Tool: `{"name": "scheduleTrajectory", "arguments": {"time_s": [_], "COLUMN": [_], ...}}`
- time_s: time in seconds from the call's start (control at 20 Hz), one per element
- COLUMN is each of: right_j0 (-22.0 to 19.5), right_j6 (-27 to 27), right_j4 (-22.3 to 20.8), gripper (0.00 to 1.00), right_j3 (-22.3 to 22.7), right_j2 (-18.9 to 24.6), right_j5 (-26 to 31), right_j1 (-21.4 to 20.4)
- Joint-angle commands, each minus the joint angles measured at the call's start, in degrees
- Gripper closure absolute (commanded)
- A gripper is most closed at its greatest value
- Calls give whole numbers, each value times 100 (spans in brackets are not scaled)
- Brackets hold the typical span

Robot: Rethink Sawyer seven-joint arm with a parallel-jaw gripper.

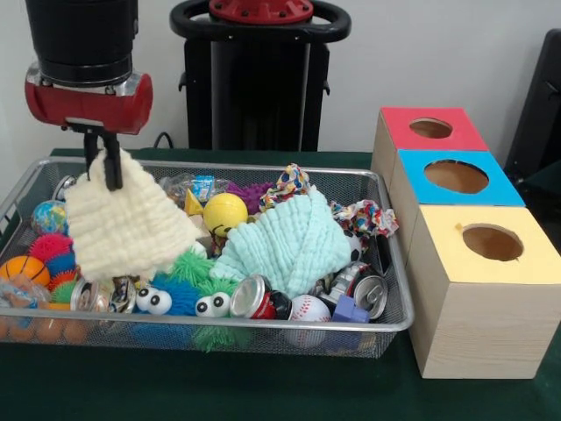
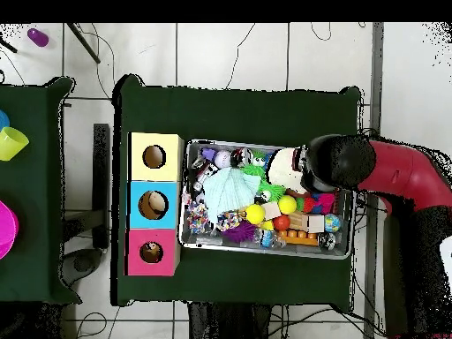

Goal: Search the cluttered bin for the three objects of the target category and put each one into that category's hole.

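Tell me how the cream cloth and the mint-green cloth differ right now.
The cream cloth hangs lifted from the pincer, pinched at its top corner, while the mint-green cloth lies draped over the toys in the wire bin. The cream cloth is pale yellow-white; the mint-green cloth is light green. The cream one sits toward the bin end away from the boxes, the green one nearer the middle. Both share a crinkled, waffle-like texture.

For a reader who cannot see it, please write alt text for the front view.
The robot's gripper lifts a cream cloth above a wire bin cluttered with balls, cans, a mint-green cloth and fuzzy toys. Beside the bin stand three boxes with round holes: red, blue and yellow.
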Motion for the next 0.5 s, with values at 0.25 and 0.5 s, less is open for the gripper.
{"name": "scheduleTrajectory", "arguments": {"time_s": [0.25, 0.5], "right_j0": [-935, -1204], "right_j6": [-3094, -3429], "right_j4": [-397, -471], "gripper": [0, 100], "right_j3": [623, 779], "right_j2": [1362, 1683], "right_j5": [-331, -368], "right_j1": [-133, -171]}}
